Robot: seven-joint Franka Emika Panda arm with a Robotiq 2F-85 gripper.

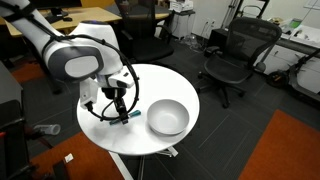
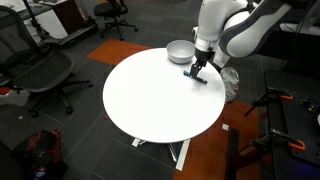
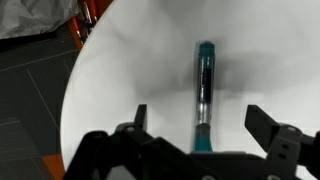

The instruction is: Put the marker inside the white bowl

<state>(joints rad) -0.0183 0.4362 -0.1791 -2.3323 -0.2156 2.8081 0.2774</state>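
The teal marker (image 3: 204,88) lies flat on the round white table (image 3: 120,70), between my open fingers in the wrist view. In both exterior views my gripper (image 1: 120,108) (image 2: 197,72) hangs low over the marker (image 1: 128,118) (image 2: 196,78), fingers spread on either side and not closed on it. The white bowl (image 1: 168,118) (image 2: 180,51) stands empty on the table close beside the marker, near the table's rim.
Black office chairs (image 1: 235,55) (image 2: 40,70) stand around the table on dark carpet. Desks and equipment (image 1: 300,45) line the room's edges. A black bench stands by the table.
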